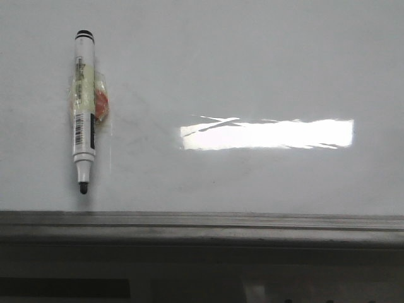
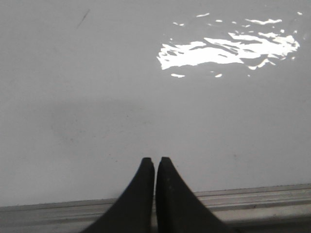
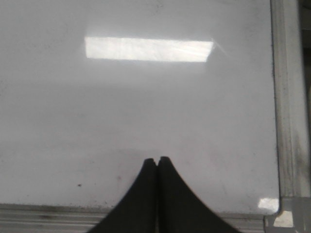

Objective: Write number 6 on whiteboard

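The whiteboard [image 1: 252, 69] is glossy white-grey and fills the front view; it also shows in the left wrist view [image 2: 97, 121] and the right wrist view [image 3: 97, 111]. No drawn number 6 shows on it. A white marker [image 1: 83, 110] with a black tip lies uncapped on the board at the left, tip toward the near frame edge, with tape and an orange bit beside it. My left gripper [image 2: 155, 160] is shut and empty above the board's near edge. My right gripper [image 3: 156, 160] is shut and empty near the board's near right corner. Neither gripper shows in the front view.
The grey metal frame [image 1: 202, 224] runs along the board's near edge and up its right side [image 3: 286, 97]. A bright rectangular light glare [image 1: 268, 134] lies mid-board. A short faint dark mark [image 2: 83, 18] sits on the board in the left wrist view.
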`<state>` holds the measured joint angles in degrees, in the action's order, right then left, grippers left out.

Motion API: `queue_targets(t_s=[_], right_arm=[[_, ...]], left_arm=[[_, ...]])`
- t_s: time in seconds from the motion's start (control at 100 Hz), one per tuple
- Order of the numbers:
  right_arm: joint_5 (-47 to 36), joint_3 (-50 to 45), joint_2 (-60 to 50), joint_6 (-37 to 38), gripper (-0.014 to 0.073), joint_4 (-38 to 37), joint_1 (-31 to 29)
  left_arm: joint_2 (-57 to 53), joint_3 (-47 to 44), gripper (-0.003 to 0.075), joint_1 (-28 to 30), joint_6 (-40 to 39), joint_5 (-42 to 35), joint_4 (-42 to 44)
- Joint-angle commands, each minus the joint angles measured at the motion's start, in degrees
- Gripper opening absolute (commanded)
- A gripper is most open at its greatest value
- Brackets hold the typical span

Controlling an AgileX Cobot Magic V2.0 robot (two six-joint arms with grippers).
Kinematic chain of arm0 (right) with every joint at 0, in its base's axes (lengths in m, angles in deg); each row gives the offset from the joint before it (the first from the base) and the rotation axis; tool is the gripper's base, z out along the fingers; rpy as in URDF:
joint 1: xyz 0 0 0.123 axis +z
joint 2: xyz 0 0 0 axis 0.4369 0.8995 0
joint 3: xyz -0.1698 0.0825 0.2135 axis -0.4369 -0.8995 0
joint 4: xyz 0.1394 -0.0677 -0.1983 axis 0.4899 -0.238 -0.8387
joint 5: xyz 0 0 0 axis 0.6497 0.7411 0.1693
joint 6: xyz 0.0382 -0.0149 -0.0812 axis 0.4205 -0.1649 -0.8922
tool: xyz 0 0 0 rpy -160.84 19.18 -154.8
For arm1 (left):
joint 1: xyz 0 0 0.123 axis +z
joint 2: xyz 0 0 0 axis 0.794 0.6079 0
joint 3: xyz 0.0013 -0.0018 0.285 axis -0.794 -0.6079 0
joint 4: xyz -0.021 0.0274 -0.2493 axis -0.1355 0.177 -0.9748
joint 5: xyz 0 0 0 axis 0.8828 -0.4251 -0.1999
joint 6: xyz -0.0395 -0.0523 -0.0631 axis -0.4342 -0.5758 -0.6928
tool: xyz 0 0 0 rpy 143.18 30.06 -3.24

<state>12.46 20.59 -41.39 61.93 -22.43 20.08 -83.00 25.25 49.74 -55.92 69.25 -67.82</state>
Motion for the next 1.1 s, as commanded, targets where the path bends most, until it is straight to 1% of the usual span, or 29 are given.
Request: queue_targets(t_s=[0.0,0.17,0.42,0.48,0.56,0.6,0.65,0.73,0.8,0.87,0.97,1.02,1.09], right_arm=[[-1.3,-0.8,-0.8,-0.4,-0.0064,-0.8,0.0],[-5.5,-0.8,-0.8,-0.4,-0.0064,-1.8,0.0],[-23.1,-0.8,-0.8,-0.4,-0.0064,-1.5,0.0],[-27.1,-0.8,-0.8,0.2,-0.0064,0.7,0.1],[-32.2,-0.8,-0.8,0.2,-0.0064,5.9,0.1],[-33.3,-0.8,-0.8,0.2,-0.0064,7.1,0.1],[-33.3,-0.8,-0.8,0.2,-0.0064,7.1,0.1],[-31.5,-0.8,-0.8,0.2,-0.0064,7.1,0.1],[-26.3,-0.3,-0.8,0.2,-0.0064,7.2,0.1],[-20.7,1.9,-0.2,0.2,-0.0064,8.4,0.1],[-16.0,5.0,2.2,0.2,-0.0064,8.4,0.1],[-10.5,7.8,4.6,0.2,-0.0064,8.4,0.1],[-5.5,10.8,7.8,0.2,-0.0064,8.5,0.1]], left_arm=[[-1.7,-1.4,-0.002,-0.3,-0.1,-5.0,-0.1],[-1.7,-1.4,-0.002,-0.3,-0.1,-5.8,-0.1],[-1.7,-1.4,-0.002,-0.3,-0.1,-14.8,-0.2],[-1.7,-1.4,-0.002,-0.3,-0.1,-16.5,-0.2],[-1.7,-1.4,-0.002,-0.3,-0.1,-18.9,-0.2],[-1.7,-1.4,-0.002,-0.3,-0.1,-19.9,-0.6],[-1.7,-1.3,-0.002,-0.3,-0.4,-20.9,-2.2],[-1.6,-0.8,-0.002,-0.3,-0.4,-20.5,-4.3],[-1.6,0.6,-0.002,-0.3,-0.4,-18.5,-4.6],[-0.5,3.4,-0.002,-0.3,-0.4,-13.6,-4.7],[2.1,8.1,-0.002,-0.3,-0.4,-9.5,-4.7],[4.1,10.7,-0.002,-0.3,0.1,-6.8,-4.3],[7.6,13.3,-0.002,-0.3,0.1,-6.7,-4.1]])
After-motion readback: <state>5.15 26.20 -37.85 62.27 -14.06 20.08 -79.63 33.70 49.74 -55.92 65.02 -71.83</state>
